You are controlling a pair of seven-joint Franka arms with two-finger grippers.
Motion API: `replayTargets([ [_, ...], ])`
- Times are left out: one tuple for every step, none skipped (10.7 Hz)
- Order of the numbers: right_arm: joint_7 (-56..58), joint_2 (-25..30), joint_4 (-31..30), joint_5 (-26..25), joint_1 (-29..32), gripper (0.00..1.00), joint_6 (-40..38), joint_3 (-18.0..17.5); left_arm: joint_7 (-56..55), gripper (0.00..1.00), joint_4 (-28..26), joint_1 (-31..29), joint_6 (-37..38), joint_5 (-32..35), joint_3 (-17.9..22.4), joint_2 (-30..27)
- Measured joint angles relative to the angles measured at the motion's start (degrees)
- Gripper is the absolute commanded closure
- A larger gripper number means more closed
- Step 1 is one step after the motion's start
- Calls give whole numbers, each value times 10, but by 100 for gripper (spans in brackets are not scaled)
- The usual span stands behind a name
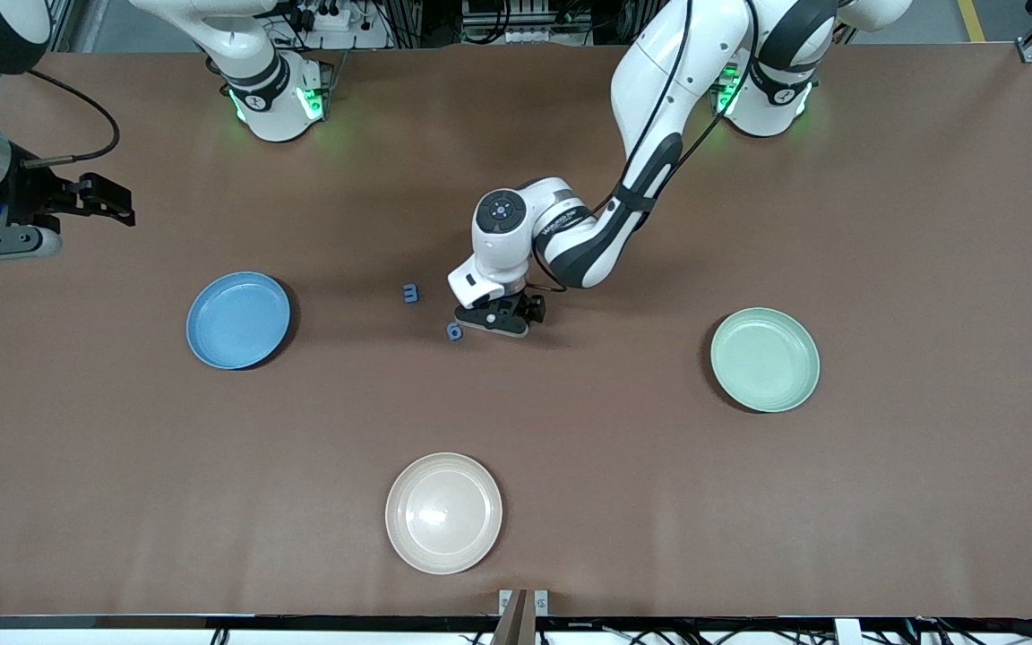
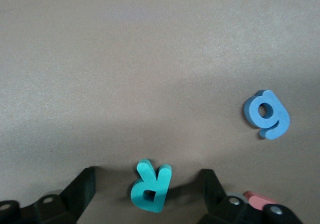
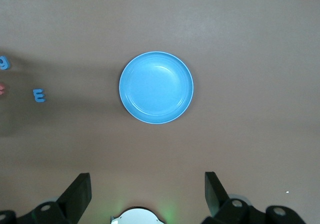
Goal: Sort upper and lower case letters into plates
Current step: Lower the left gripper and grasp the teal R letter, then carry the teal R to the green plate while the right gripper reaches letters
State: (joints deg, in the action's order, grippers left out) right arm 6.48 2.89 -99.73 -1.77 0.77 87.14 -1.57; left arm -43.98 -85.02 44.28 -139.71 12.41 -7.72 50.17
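My left gripper (image 1: 496, 321) is low over the middle of the table, open around a teal letter R (image 2: 150, 186). The R lies on the table between the two fingers (image 2: 82, 184) and touches neither. A blue letter g (image 2: 266, 114) (image 1: 454, 331) lies beside the gripper, and a blue E-like letter (image 1: 410, 293) (image 3: 39, 95) lies a little farther from the front camera. A red letter (image 2: 257, 200) peeks out by one finger. The blue plate (image 1: 238, 320) (image 3: 156, 87) is toward the right arm's end, the mint green plate (image 1: 765, 359) toward the left arm's end; neither holds anything. My right gripper (image 3: 147, 189) waits open, high over the table's edge at the right arm's end.
A cream-beige plate (image 1: 443, 512) sits near the front edge of the table, nearer to the front camera than the letters. The brown tabletop (image 1: 623, 466) spreads wide between the plates. The right arm's base (image 3: 135, 216) shows below its fingers.
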Motion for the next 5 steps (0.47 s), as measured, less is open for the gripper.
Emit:
replayTargets([
  [0,-4,0,5,-6,0,4,0,0,40,1,0,0,0,0,0],
  [0,-8,0,7,-11,0,8,-1,0,51,3,1,0,0,0,-1],
  [0,-11,0,8,-13,0,10,-1,0,57,5,3,0,0,0,-1],
  [0,-14,0,11,-14,0,14,-1,0,66,7,4,0,0,0,-1],
  [0,-17,0,18,-15,0,25,-1,0,78,7,4,0,0,1,-1],
])
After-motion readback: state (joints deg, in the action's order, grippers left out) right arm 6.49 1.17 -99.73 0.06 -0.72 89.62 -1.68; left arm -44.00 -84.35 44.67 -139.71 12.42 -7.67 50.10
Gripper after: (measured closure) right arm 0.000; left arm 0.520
